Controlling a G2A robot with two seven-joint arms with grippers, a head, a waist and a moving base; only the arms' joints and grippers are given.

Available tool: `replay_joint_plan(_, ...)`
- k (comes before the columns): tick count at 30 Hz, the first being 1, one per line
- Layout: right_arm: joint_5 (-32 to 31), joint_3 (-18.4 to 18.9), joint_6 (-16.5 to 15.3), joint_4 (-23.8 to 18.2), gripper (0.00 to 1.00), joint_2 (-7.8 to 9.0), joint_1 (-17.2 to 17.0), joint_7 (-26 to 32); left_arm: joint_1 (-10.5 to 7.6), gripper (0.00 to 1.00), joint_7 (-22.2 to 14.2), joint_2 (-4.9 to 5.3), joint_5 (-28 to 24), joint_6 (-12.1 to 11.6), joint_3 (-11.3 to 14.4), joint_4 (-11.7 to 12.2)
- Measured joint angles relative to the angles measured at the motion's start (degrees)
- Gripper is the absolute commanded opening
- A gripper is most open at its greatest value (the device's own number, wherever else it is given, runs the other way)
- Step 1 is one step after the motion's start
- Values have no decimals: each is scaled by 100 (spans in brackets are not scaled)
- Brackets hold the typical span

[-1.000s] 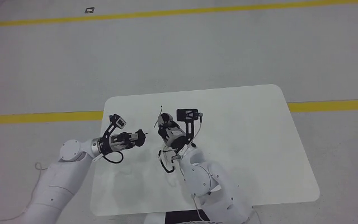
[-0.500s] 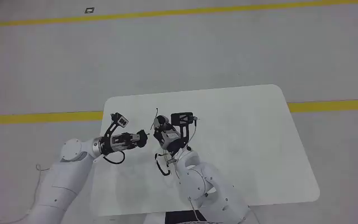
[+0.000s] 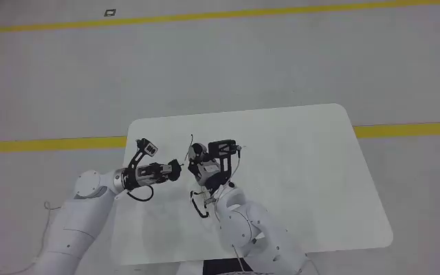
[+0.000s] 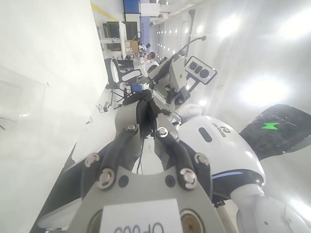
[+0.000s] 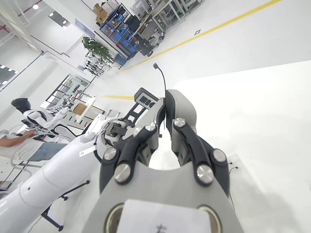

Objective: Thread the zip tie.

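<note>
My right gripper (image 3: pixel 196 152) hangs above the white table (image 3: pixel 309 172), shut on a black zip tie (image 3: pixel 192 143). The tie's head end sticks out past the fingertips (image 5: pixel 163 81). My left gripper (image 3: pixel 177 167) faces it from the left, a small gap away. Its fingers are shut (image 4: pixel 145 109), and a thin black strap (image 4: pixel 141 151) runs back between them; I cannot tell whether it joins the same tie. In the left wrist view the zip tie's head end (image 4: pixel 194 42) pokes out of the right gripper just beyond my left fingertips.
A clear flat tray (image 5: pixel 237 161) lies on the table under the arms, with a small black tie on it. The table's right half is bare. Yellow floor lines (image 3: pixel 206 15) run beyond the table.
The right gripper has carried the zip tie a little to the left, closing on the left gripper. The left gripper has edged slightly toward it.
</note>
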Motion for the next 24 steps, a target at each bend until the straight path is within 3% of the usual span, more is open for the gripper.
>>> replay_joint_plan(24,15,-298,270,-134,0,237,69,-68,0,0,0,0,0,0,0,0)
